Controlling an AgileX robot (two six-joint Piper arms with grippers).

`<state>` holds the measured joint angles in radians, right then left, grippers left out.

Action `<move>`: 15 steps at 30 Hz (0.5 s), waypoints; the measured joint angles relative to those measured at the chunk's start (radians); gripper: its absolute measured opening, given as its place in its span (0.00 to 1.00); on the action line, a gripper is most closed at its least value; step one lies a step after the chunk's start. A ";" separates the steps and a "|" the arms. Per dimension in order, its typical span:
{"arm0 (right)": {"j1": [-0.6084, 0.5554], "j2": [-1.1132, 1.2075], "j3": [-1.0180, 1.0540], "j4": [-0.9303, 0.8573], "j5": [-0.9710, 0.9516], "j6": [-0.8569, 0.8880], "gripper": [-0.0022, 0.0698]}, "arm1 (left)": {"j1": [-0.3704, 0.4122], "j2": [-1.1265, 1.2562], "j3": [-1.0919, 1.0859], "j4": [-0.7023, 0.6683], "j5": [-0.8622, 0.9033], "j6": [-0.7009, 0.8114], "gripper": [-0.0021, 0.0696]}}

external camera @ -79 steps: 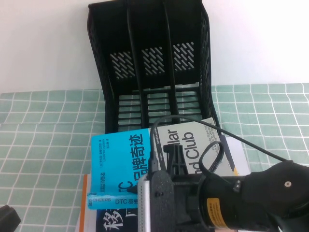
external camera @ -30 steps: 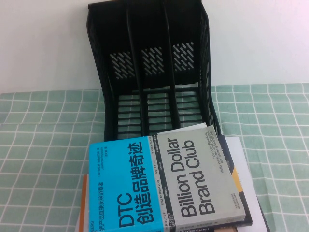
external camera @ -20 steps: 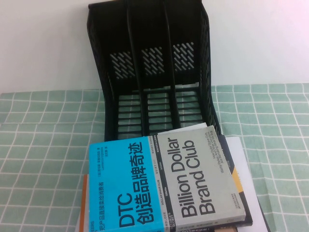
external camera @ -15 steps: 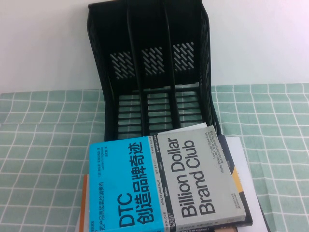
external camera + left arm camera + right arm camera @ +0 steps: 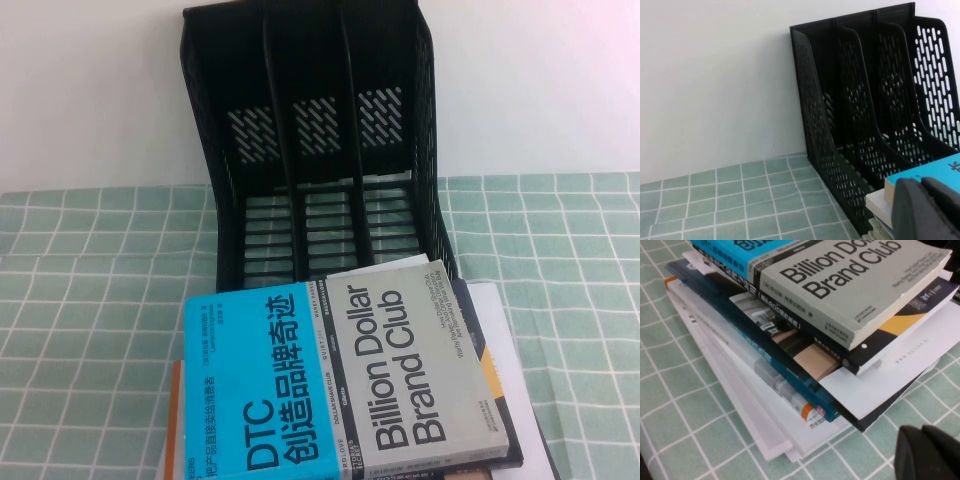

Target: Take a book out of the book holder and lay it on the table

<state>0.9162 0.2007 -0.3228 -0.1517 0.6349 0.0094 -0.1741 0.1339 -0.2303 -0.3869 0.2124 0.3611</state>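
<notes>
The book (image 5: 340, 380), half cyan and half grey, lies flat, cover up, on top of a stack in front of the book holder (image 5: 310, 150). The holder's three slots stand empty. Neither gripper shows in the high view. In the right wrist view my right gripper (image 5: 927, 452) hangs shut and empty over the table (image 5: 700, 440), off one corner of the stack, apart from the book (image 5: 855, 285). In the left wrist view my left gripper (image 5: 926, 210) is shut, in front of the book's cyan corner (image 5: 940, 172) but well away from it, with the book holder (image 5: 865, 115) behind.
Under the book lie a dark navy book (image 5: 890, 340), white sheets (image 5: 740, 405) and several thinner books. The green gridded table (image 5: 90, 280) runs out to both sides of the holder, and a white wall stands behind it.
The right arm, which was over the book 2.6 s ago, has pulled back out of the high view. The book has lain still on the stack for the last second.
</notes>
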 joint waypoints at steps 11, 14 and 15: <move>-0.002 0.000 0.000 0.000 0.000 0.000 0.03 | 0.064 -0.070 0.035 0.014 0.004 0.000 0.03; -0.002 0.000 0.000 0.000 0.000 0.000 0.03 | 0.109 -0.129 0.080 0.018 0.039 0.000 0.03; -0.002 0.000 0.000 0.000 0.000 0.000 0.03 | 0.119 -0.140 0.103 0.018 0.053 0.000 0.03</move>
<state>0.9146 0.2007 -0.3228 -0.1517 0.6349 0.0094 -0.0552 -0.0058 -0.1276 -0.3687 0.2650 0.3611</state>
